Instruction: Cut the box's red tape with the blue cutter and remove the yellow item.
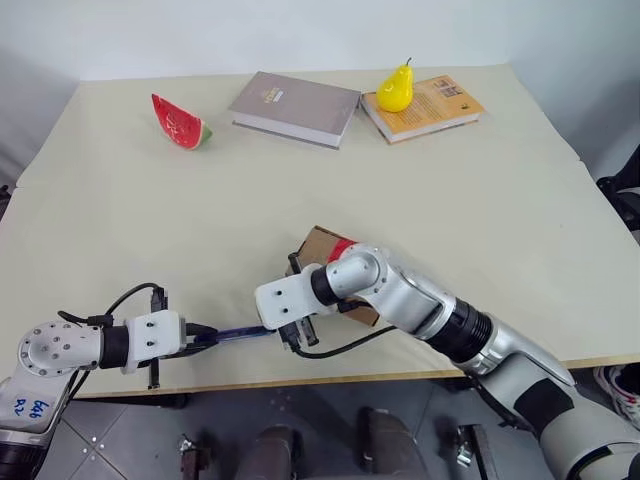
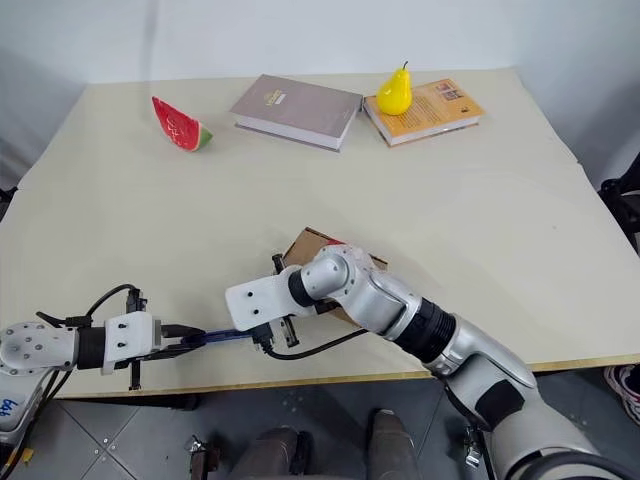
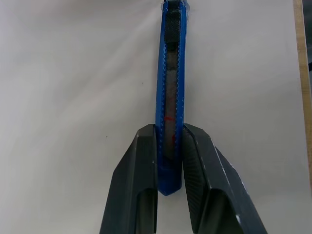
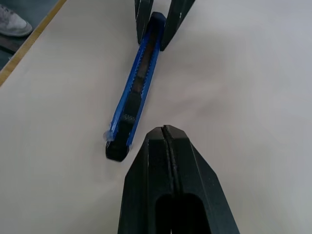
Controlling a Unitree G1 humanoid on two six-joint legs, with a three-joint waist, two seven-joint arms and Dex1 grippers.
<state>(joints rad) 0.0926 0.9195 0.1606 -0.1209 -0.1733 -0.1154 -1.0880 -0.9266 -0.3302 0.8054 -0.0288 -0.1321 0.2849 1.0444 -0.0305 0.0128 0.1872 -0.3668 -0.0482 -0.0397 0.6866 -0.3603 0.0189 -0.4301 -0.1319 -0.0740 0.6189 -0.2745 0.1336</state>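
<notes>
Your left gripper (image 3: 169,161) is clamped on the blue cutter (image 3: 169,97) above the table's (image 1: 480,220) near edge, the right gripper (image 4: 165,134), pressed together, is just beside its dark tip, so you could knock it loose, while the box (image 1: 318,245) waits behind.

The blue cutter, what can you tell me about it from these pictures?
The blue cutter is a slim, pen-like utility knife that looks like plastic, with toothed blue edges, a dark channel down its middle, a black ridged slider and a dark tip. The left hand is shut on its rear end, both fingers pressing its sides. It points out over the beige table near the front edge, toward the right hand, whose shut fingers sit beside the tip without gripping it.
</notes>
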